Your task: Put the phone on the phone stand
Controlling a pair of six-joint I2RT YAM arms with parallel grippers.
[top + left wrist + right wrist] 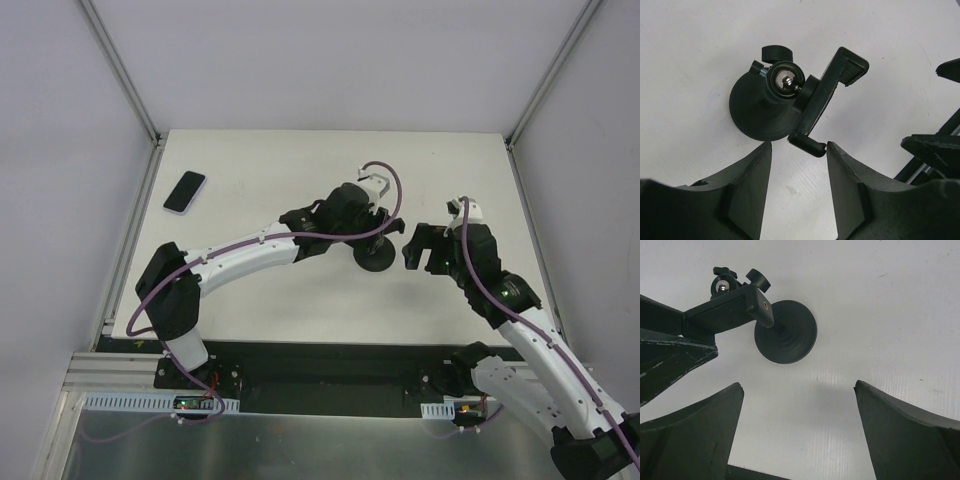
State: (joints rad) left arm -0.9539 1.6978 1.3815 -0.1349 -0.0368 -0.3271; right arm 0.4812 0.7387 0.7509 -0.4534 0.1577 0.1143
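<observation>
Black and flat, your phone [185, 191] lies near the far-left corner of the desk [300, 300], well apart from the phone stand [375, 258] at mid-desk. Your left gripper [799, 148] has its fingers part shut, with the stand's clamp bracket [826, 92] between them. Your right gripper [799, 386] gapes wide near the disc base [785, 337].
</observation>
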